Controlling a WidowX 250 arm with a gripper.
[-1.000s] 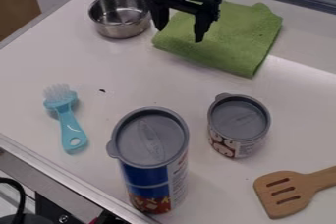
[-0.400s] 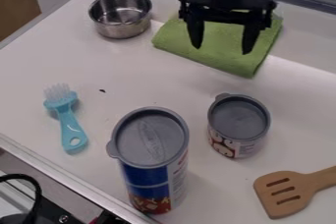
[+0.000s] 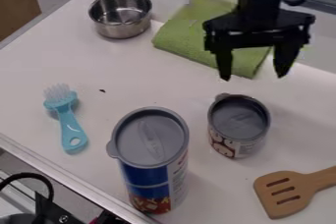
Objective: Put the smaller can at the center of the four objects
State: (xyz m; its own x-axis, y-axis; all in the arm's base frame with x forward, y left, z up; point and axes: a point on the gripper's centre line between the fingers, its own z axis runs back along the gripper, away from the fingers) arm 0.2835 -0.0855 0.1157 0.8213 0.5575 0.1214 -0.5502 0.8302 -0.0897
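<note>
At the left of the white table (image 3: 46,61), a light blue plastic brush with pale bristles (image 3: 69,122) lies with its handle towards the near side. Beyond it, far left, is a small round steel pan with a wire handle (image 3: 121,21). Near the middle stands a tall cylindrical can with a grey plastic lid (image 3: 150,137), its label blue above a red, patterned foot; the raised marking on its lid cannot be made out. A folded green cloth (image 3: 203,31) lies far off, partly behind the arm. Right of the tall can and apart from it, the smaller can, squat, grey-lidded and upright (image 3: 239,120), carries a reddish label with pale round figures and print too fine to read. The black two-finger gripper (image 3: 254,77) hangs beyond it, fingers spread and holding nothing. What matters now is that the can lies on the gripper's near side, slightly left, its long axis vertical; the single arm probably needs to come nearer and lower around it. Near right lies a slotted wooden spatula (image 3: 285,193). Which four objects are meant is uncertain.
</note>
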